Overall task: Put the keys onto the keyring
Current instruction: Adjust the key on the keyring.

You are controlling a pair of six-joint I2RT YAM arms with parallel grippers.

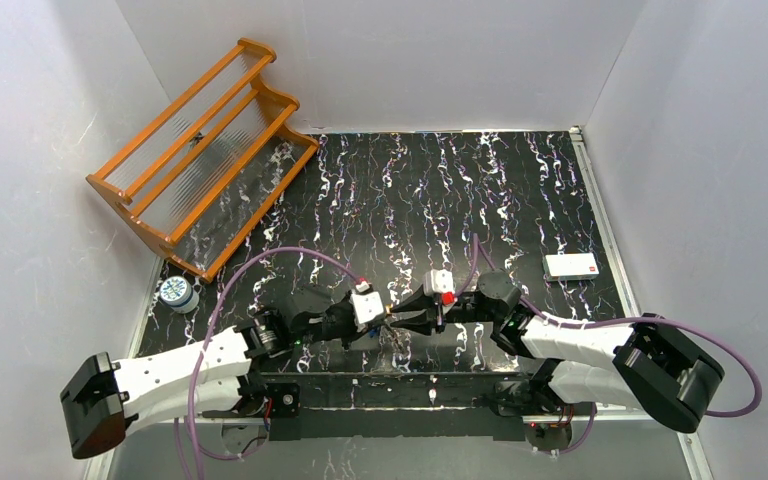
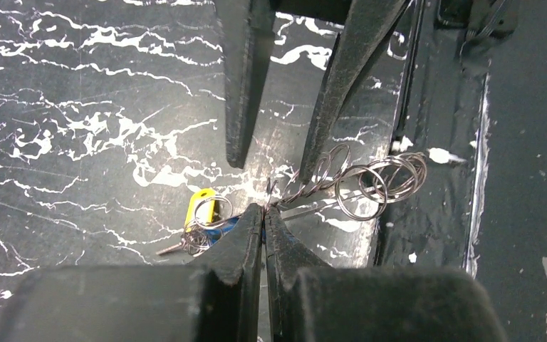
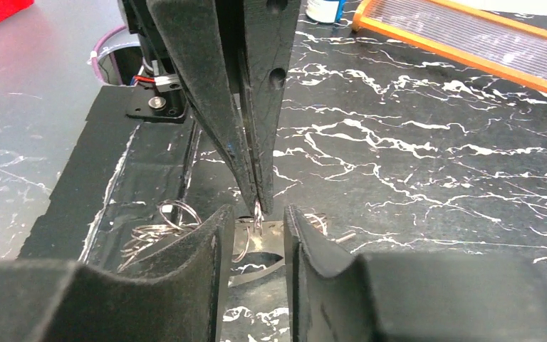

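Here, left end effector [image 2: 264, 211] pinches wire keyring [image 2: 372, 182], right end effector [image 3: 256, 215] parted.

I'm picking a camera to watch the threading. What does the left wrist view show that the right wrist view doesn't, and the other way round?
Left wrist only: a yellow key head beside the shut left gripper. Right wrist only: the orange wooden rack at the back. Both: the left gripper's closed tips facing the open right gripper, and the loose wire rings.
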